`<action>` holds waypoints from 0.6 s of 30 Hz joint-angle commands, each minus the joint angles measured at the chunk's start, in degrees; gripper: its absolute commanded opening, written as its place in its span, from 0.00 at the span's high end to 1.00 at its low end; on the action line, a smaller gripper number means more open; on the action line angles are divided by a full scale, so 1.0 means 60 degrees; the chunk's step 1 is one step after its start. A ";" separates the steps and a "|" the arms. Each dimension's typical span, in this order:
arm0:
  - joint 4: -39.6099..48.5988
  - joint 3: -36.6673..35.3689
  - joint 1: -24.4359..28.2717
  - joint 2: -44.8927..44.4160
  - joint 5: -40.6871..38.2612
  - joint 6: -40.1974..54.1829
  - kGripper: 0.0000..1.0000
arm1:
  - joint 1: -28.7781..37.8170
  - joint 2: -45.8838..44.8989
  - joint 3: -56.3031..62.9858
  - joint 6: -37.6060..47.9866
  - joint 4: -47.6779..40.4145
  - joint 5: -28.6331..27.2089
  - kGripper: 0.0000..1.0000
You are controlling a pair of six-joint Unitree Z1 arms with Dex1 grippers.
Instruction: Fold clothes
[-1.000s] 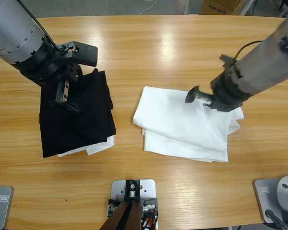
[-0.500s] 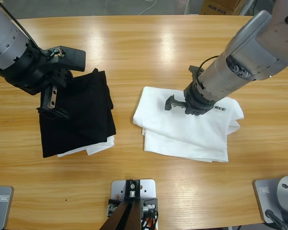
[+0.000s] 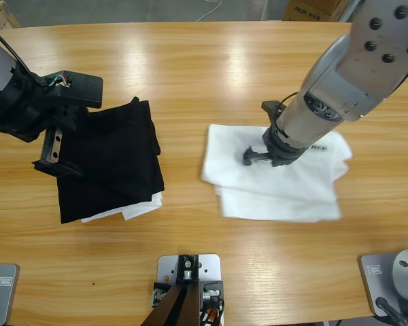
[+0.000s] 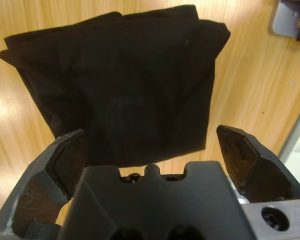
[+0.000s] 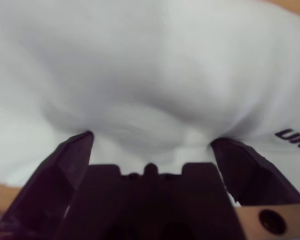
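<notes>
While right gripper (image 3: pixel 257 155) pressed spread jaws into white T-shirt (image 3: pixel 275 190) at frame centre-right, left gripper (image 3: pixel 51 155) hovered spread over black garment (image 3: pixel 112 163), centre-left.

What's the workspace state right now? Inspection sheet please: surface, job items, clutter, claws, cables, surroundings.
Surface: wooden table, bare between the two cloth piles.
Job's things: white T-shirt folded at right of centre, black lettering mostly hidden under the arm.
Clutter: folded black garment at left, lying on a smaller white cloth that peeks out at its near edge.
Grippers: right claw open, pressed into the T-shirt with cloth bunched between the jaws; left claw open, over the black garment's left edge, holding nothing.
Cables: black cable along the left arm; white cable on the floor beyond the table.
Surroundings: cardboard box past the far edge.
</notes>
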 commanded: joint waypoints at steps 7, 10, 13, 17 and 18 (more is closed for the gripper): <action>-0.0105 0.0851 0.0060 -0.0604 0.0122 -0.0284 0.00 | 0.1934 0.0432 0.0629 -0.7543 -0.0657 -0.1191 0.11; -0.0105 0.0904 0.0060 -0.0715 0.0122 -0.0352 0.00 | 0.2599 0.0089 0.0790 -0.9043 -0.0414 0.0084 0.10; -0.0105 0.0907 0.0060 -0.0774 0.0113 -0.0404 0.00 | 0.3704 -0.0110 0.0825 -0.9693 0.0035 0.0667 0.10; -0.0105 0.0957 -0.0048 -0.0815 0.0107 -0.0469 0.00 | 0.4099 -0.1200 0.1068 -0.9725 0.0164 -0.0241 0.09; -0.0108 0.0974 -0.0063 -0.0824 0.0107 -0.0501 0.00 | 0.4099 -0.1487 0.1068 -0.9725 0.0196 -0.0625 0.09</action>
